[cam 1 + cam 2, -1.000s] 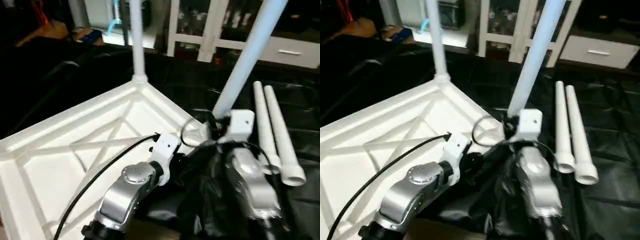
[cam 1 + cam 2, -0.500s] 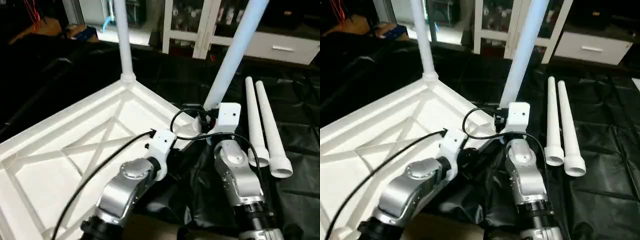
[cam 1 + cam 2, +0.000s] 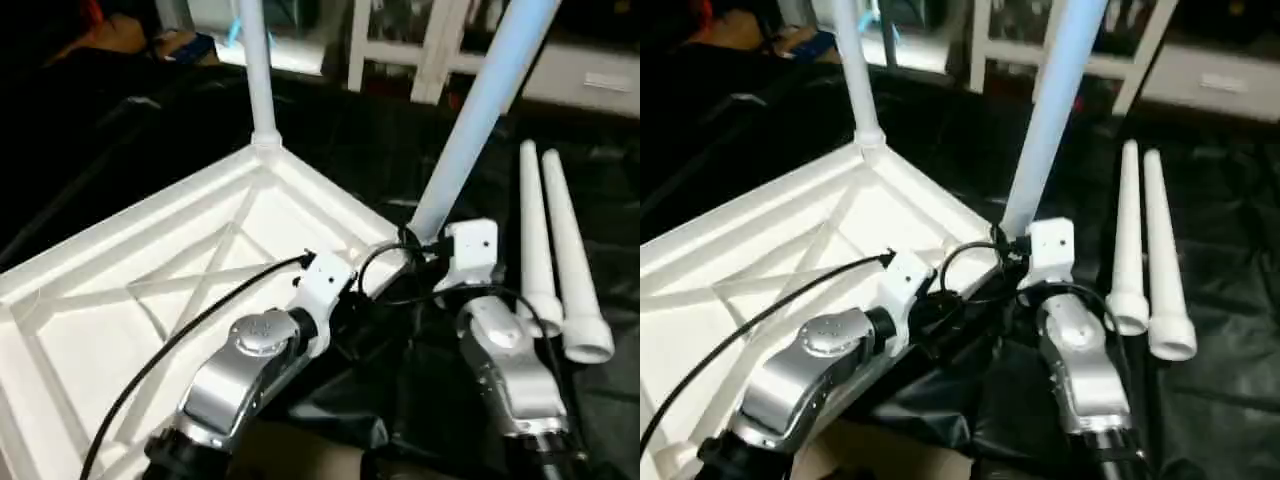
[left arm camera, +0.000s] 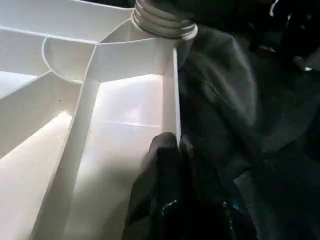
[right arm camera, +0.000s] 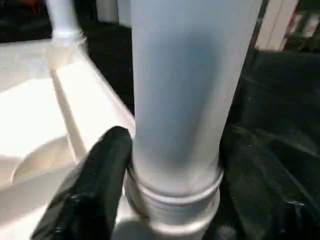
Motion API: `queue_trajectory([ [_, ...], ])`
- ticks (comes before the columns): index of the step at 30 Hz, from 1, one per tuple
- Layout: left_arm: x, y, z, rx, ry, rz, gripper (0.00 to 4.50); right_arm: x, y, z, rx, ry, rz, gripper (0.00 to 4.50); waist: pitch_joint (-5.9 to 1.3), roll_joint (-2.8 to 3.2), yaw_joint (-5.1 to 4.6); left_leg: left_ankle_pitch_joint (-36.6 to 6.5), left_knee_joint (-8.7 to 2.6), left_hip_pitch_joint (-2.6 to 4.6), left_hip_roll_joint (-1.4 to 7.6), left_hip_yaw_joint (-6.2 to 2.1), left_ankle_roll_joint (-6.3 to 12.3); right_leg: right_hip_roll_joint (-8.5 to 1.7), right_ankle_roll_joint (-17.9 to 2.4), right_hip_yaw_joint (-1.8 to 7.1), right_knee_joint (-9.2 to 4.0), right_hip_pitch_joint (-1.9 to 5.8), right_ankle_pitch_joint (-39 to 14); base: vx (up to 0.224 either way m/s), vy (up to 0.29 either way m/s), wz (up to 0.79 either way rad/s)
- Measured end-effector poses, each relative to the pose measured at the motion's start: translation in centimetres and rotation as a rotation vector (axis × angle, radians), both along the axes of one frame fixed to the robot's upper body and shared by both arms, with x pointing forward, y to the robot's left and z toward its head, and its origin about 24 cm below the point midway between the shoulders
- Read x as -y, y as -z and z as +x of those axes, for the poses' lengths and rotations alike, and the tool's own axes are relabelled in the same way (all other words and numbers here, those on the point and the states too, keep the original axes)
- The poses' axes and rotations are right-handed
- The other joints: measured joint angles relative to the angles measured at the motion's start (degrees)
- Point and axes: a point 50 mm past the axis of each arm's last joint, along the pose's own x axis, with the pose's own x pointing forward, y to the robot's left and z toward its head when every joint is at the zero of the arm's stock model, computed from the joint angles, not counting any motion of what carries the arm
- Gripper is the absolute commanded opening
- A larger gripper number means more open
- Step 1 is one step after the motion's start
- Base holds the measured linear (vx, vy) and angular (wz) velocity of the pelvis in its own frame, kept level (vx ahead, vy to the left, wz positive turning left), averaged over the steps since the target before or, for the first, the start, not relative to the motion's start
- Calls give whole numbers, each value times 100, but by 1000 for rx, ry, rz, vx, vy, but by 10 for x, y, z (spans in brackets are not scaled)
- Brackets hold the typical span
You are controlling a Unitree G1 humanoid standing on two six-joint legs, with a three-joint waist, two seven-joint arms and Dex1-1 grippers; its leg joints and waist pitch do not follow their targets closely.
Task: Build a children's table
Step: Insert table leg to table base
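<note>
Second leg (image 3: 478, 125) being fitted, by the look of it. Upturned tabletop (image 3: 120, 300) lying left on black cloth (image 3: 620, 400). One leg (image 3: 258, 70) upright at far corner, two spare legs (image 3: 555, 260) lying right. Left gripper (image 4: 170, 145) pinched shut on near-right rim. Right gripper (image 3: 418, 243) at tilted leg's base, grip impossible to tell. Next, probably: straightening and seating fully. Right wrist view giving the ringed joint at the socket close up, head views giving the lean.

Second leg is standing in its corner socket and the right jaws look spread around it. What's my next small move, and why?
Probably back the right gripper straight away from the second leg. Its jaws stand apart on either side of the tube, which sits in the near corner socket. The left gripper pinches the tabletop rim, steadying it. Two loose legs wait on the cloth.
</note>
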Motion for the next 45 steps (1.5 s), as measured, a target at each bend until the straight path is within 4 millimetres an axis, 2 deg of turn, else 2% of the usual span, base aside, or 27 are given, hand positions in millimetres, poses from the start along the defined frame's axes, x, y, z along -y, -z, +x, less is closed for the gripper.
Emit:
queue_trajectory([
  [1,0,-1,0,1,9,-3,0,2,-2,-1,0,-4,-3,295,-3,6,-1,0,43,-15,20,57,1,-3,13,20,14,2,102,0,0,0],
  [4,2,-2,0,3,29,-10,0,10,-7,-6,0,-14,-16,295,-17,40,12,0,40,-32,80,129,1,3,32,7,11,-10,72,40,1,3],
  [6,2,-3,-1,7,37,-8,0,13,-9,-9,1,-19,-21,295,-20,44,22,1,41,-35,95,151,2,5,27,-5,11,-8,55,31,0,1],
  [7,2,-3,0,11,39,-6,0,14,-10,-10,2,-23,-19,326,-21,47,28,1,42,-35,97,161,4,4,26,-4,11,-9,50,0,0,0],
  [12,0,-4,1,18,38,1,0,18,-13,-15,-6,-49,-15,352,-22,48,19,7,67,-35,104,191,50,0,23,5,16,-9,49,0,0,0],
  [14,-1,-4,2,19,35,4,0,18,-13,-17,-11,-55,-17,375,-23,49,6,7,75,-33,109,199,49,0,22,6,23,-10,51,0,0,0],
  [21,-2,-4,2,22,35,9,0,20,-24,-20,27,-70,-5,375,-24,50,1,7,90,-32,126,205,50,6,22,1,34,-9,53,0,0,0],
  [32,-7,0,-2,39,48,42,0,26,-16,-36,-2,-37,-22,375,-28,42,13,4,153,-30,140,209,56,6,21,0,100,-11,39,0,0,0],
  [34,-10,1,-3,77,71,66,0,21,-11,-47,-21,-42,-2,375,-46,58,6,2,152,-24,146,209,51,10,26,-1,105,-8,34,0,0,0],
  [37,-13,2,-2,129,102,93,0,10,-9,-50,-29,-77,20,375,-83,117,-4,-13,158,-22,146,210,26,8,27,0,110,-8,34,0,0,0],
  [41,-25,5,-1,211,191,139,0,5,-26,-44,45,-77,60,375,-106,156,20,-13,157,-20,148,209,23,7,46,-5,115,-3,25,0,0,0],
  [45,-36,4,3,284,314,180,0,17,-41,-36,97,-12,59,403,-117,174,109,-7,162,-21,149,211,15,5,17,-5,117,0,51,0,0,0],
])
